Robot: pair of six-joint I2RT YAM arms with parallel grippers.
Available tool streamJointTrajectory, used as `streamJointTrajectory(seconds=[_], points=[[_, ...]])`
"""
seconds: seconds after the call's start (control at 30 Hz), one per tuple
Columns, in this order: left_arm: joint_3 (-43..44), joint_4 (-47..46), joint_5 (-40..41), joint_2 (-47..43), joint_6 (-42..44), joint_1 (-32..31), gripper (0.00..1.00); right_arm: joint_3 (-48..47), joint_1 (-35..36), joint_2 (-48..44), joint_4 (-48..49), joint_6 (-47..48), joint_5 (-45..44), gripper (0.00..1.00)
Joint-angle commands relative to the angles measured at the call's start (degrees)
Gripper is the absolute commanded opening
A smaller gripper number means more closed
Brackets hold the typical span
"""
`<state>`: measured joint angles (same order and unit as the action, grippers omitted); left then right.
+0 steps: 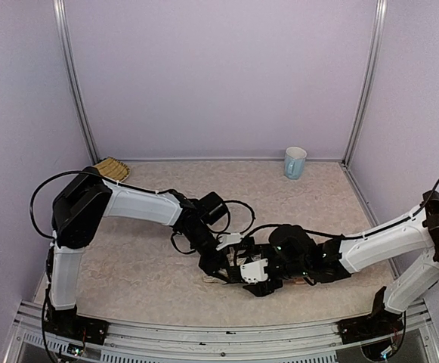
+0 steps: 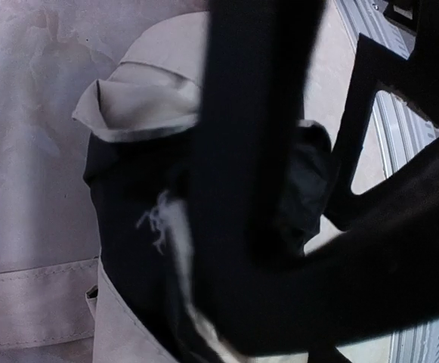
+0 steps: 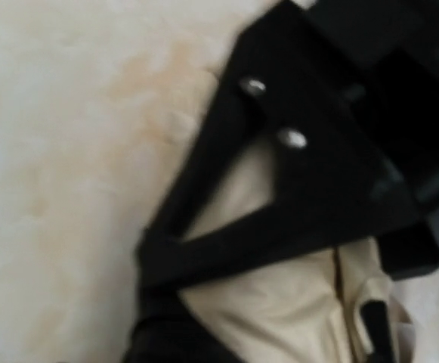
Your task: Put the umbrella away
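Cream-beige crinkled-fabric umbrella (image 3: 279, 302) lies bunched between left gripper (image 1: 217, 261) and right gripper (image 1: 254, 272), presumably pinned for folding, with the left partly closed and the right opening.

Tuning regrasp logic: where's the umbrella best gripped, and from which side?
Probably across the bundled cream fabric of the umbrella, coming from above: it lies flat on the table, seemingly long axis left-right, so fingers can close across its narrow width.

One umbrella (image 3: 279, 310). One mug (image 1: 295, 162), well behind the umbrella to its right. One straw basket (image 1: 112, 168), well behind it to its left. Two arms over it: left arm (image 1: 140, 204), right arm (image 1: 378, 242).
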<state>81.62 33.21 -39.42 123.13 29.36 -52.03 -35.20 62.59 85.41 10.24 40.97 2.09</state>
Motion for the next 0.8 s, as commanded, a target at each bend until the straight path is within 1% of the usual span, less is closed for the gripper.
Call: streamJointTrajectory(seconds=[0.0,0.03,0.1,0.2,0.33,0.43,0.5,0.53,0.6,0.63,0.67,0.7,0.73,0.77], points=[[-4.6,13.5,5.2,7.5,0.1,-0.6,0.00,-1.2,0.0,1.1,7.3,-0.8,-3.2,0.94],[-4.6,13.5,5.3,7.5,0.1,-0.6,0.00,-1.0,0.0,1.3,7.5,-0.2,-1.2,0.99],[-4.5,13.6,5.4,7.6,0.1,-0.6,0.00,-1.3,0.4,2.7,7.3,0.6,-0.9,1.00],[-4.5,13.7,5.3,7.6,0.3,-0.5,0.00,-2.5,0.4,5.5,6.1,1.4,-3.1,1.00],[-4.5,14.0,5.2,8.0,0.5,-0.5,0.00,-3.5,0.4,9.5,7.3,2.5,-9.1,0.99],[-4.2,14.1,4.5,8.1,0.8,-0.5,0.00,-4.6,0.4,11.5,6.1,3.8,-8.9,0.95],[-3.9,14.0,4.1,7.9,1.2,-0.5,0.00,-5.9,0.4,13.5,4.1,4.1,-8.3,0.85],[-3.7,14.0,4.0,7.8,1.2,-0.5,0.00,-6.6,0.4,14.7,2.9,4.1,-8.6,0.76],[-3.3,14.1,3.2,7.6,1.6,-0.4,0.00,-7.8,0.4,16.8,1.3,4.0,-11.0,0.54],[-3.2,13.9,2.7,7.4,1.7,-0.2,0.00,-8.1,0.4,17.4,0.8,4.1,-12.2,0.44],[-3.2,13.6,2.5,7.1,1.5,0.1,0.00,-8.1,0.4,17.7,0.5,4.3,-12.9,0.39],[-3.3,12.9,2.6,6.6,1.1,0.5,0.02,-7.9,0.4,17.7,0.2,4.5,-13.1,0.35],[-3.4,12.1,3.1,6.1,0.5,0.8,0.05,-7.7,0.4,17.4,-0.1,4.6,-13.2,0.30],[-3.5,10.4,3.7,5.4,-0.4,1.3,0.12,-7.5,0.4,17.0,-0.6,4.7,-13.1,0.26]])
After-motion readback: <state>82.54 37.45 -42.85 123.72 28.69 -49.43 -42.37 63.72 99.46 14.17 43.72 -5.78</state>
